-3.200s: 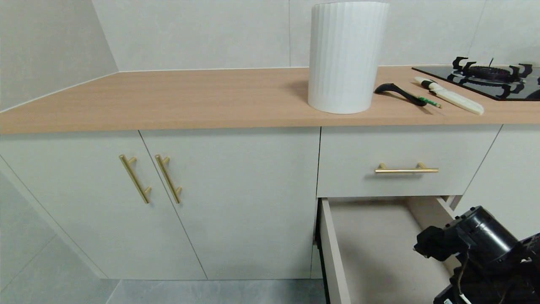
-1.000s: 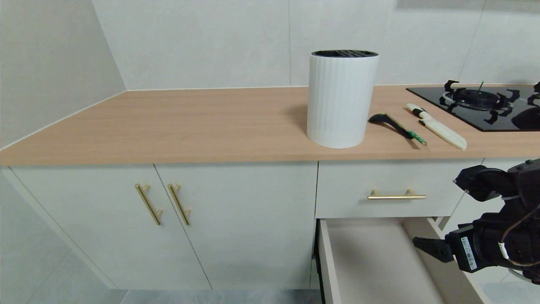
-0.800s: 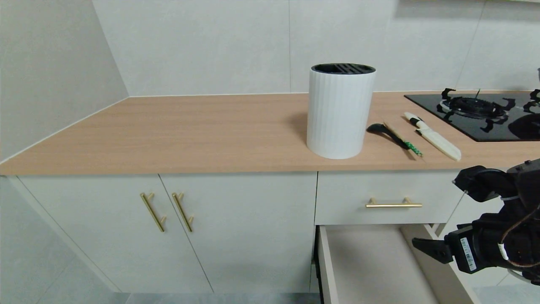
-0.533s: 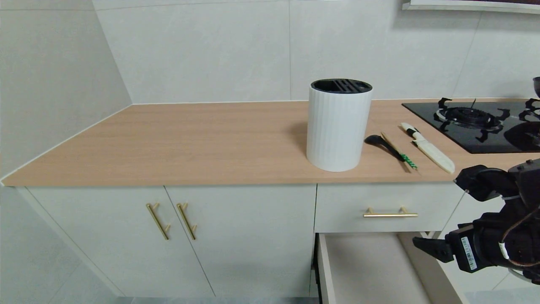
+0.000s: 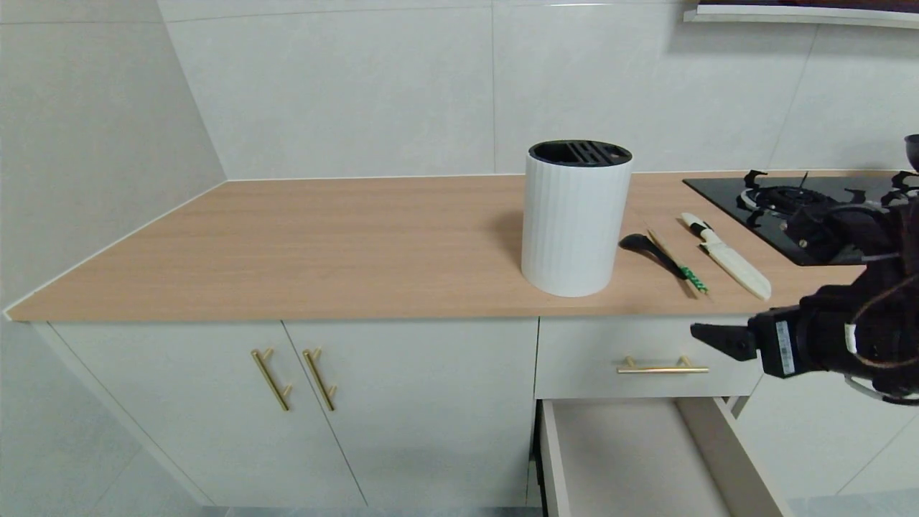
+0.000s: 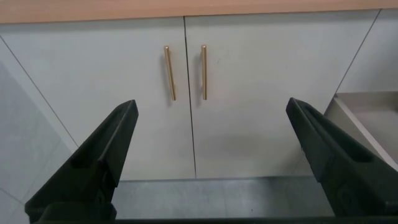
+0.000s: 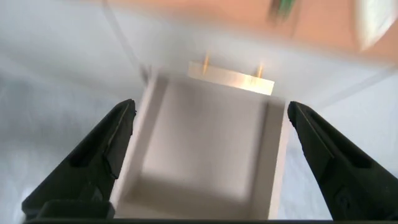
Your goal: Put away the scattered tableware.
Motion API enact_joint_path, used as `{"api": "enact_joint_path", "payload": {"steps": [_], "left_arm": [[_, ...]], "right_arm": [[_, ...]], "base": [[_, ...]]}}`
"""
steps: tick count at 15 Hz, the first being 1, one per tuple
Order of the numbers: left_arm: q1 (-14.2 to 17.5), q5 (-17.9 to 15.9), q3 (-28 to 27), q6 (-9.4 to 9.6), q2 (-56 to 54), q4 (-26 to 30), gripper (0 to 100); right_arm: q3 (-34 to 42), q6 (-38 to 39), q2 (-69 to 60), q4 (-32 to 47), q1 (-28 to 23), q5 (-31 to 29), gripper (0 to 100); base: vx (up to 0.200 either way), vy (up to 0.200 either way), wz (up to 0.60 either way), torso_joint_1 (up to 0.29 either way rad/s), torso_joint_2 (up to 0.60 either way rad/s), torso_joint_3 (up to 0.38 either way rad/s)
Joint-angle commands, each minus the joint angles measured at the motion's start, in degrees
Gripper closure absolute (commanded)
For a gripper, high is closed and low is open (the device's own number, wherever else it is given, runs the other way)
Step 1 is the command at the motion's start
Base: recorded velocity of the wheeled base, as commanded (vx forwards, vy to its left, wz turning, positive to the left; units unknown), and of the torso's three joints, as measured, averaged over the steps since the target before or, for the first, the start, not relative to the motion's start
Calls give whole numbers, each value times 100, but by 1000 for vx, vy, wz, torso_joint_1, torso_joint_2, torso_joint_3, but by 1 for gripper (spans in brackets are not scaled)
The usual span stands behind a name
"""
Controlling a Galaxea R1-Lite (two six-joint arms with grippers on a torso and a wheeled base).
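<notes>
Spoon: the black spoon (image 5: 650, 250) lies flat on the countertop (image 5: 323, 244), just to the right of the holder, with its bowl toward the holder.
Chopsticks: the pale chopsticks (image 5: 679, 265), green-banded near the front end, lie along the spoon's handle; whether they touch it cannot be told.
Knife: the knife (image 5: 726, 255) has a white blade and a black-and-white handle. It lies flat between the chopsticks and the stove (image 5: 772, 205), blade tip toward the counter's front edge.
Holder: the white ribbed holder (image 5: 574, 222) has a black slotted top and stands upright on the countertop.
Lower drawer: the lower drawer (image 5: 707, 459) is pulled out under the closed upper drawer (image 5: 581, 359), below the tableware.
Right gripper: the right gripper (image 7: 210, 107) hangs in front of the counter edge, above the lower drawer and right of the upper drawer's brass handle (image 5: 662, 369). Its jaws are spread wide, and the right wrist view shows the drawer between them.
Left gripper: the left gripper (image 6: 210, 109) is low in front of the cabinet doors (image 6: 249, 81), facing their two upright brass handles. Its jaws are spread wide.
</notes>
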Motion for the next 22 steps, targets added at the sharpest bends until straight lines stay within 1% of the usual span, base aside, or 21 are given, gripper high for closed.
{"api": "enact_joint_path", "payload": {"steps": [1, 2, 4, 7, 9, 12, 18, 19, 22], "left_arm": [[1, 0, 0, 2, 9, -1, 0], [1, 0, 0, -7, 9, -1, 0], [1, 0, 0, -7, 9, -1, 0], [1, 0, 0, -7, 9, -1, 0], [1, 0, 0, 2, 9, -1, 0], [1, 0, 0, -7, 9, -1, 0], [1, 0, 0, -7, 9, -1, 0], [1, 0, 0, 2, 9, -1, 0], [1, 0, 0, -7, 9, -1, 0]], "right_arm": [[-496, -3, 474, -15, -185, -34, 0], [-953, 15, 835, -15, -370, -95, 0], [-1111, 41, 1221, -59, -484, -51, 0], [-1533, 674, 2047, -77, -756, -78, 0], [-1586, 718, 2294, -130, -941, -69, 0], [-1559, 700, 2636, -736, -1108, -104, 0], [-1577, 709, 2777, -842, -1187, -104, 0], [-1568, 709, 2777, -877, -1187, -104, 100], [-1559, 718, 2777, -877, -1187, -104, 100]], "base": [[0, 0, 0, 0, 0, 0], [0, 0, 0, 0, 0, 0], [0, 0, 0, 0, 0, 0], [0, 0, 0, 0, 0, 0], [0, 0, 0, 0, 0, 0], [0, 0, 0, 0, 0, 0], [0, 0, 0, 0, 0, 0], [0, 0, 0, 0, 0, 0], [0, 0, 0, 0, 0, 0]]}}
